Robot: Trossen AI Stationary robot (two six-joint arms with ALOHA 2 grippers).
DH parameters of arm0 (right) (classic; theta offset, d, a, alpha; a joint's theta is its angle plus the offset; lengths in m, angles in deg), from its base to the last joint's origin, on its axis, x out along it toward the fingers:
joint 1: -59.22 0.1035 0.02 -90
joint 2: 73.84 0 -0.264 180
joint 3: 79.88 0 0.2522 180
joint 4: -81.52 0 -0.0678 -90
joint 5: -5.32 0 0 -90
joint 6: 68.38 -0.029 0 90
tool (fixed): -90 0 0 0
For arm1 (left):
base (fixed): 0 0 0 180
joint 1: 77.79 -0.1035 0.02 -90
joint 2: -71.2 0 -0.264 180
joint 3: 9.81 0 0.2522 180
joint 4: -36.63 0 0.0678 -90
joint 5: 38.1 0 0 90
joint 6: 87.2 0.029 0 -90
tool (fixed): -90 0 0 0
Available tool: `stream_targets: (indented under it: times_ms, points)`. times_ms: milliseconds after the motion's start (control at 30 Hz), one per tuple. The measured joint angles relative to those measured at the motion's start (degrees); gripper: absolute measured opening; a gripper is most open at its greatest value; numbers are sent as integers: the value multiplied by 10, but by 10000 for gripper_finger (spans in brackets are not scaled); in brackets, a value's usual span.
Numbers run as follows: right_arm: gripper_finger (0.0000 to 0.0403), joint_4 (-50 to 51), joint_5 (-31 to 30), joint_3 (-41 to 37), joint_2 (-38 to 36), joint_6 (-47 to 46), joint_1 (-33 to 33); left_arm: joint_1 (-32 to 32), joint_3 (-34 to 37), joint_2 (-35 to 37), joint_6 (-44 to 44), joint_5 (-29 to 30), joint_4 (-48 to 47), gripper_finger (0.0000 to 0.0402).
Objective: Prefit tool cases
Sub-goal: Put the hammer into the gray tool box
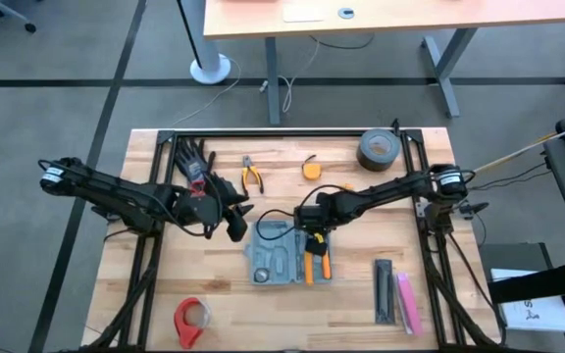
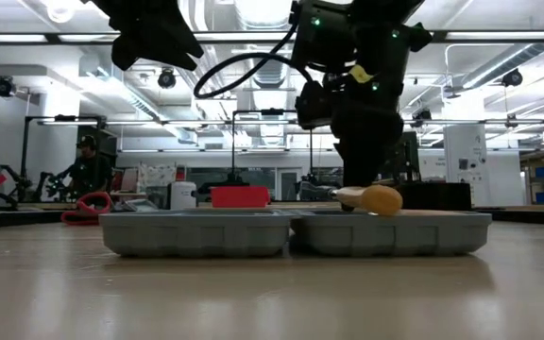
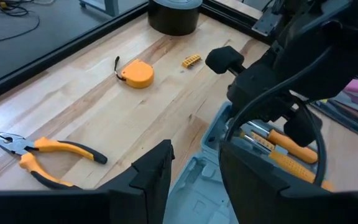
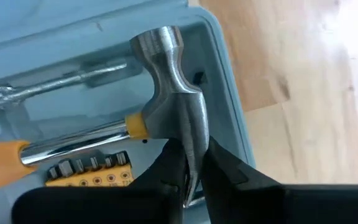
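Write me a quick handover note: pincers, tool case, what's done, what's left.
Right pincer: shut on the hammer by its claw, over the tool case.
Left pincer: open, empty, beside the case's left edge.
Tool case: open flat mid-table.
Done: bit holder lies in the tray.
Left: seat and release the hammer; pliers and tape measure lie loose behind the case.

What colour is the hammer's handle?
Yellow-orange; the hammer handle shows best in the right wrist view.
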Motion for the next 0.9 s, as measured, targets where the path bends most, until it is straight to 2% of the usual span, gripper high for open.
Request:
stream_targets:
  times_ms: [233, 500, 667, 900]
  points:
    - [70, 0, -57, -1, 1, 9, -1, 0, 0, 0, -2, 0, 1, 133]
    - [87, 41, -54, 34, 1, 8, 2, 0, 0, 0, -4, 0, 1, 129]
    - [79, 46, 45, 61, 1, 24, 4, 0, 0, 0, -5, -1, 0, 132]
    - [88, 41, 92, 58, 1, 52, 34, 0, 0, 3, -4, -2, -27, 126]
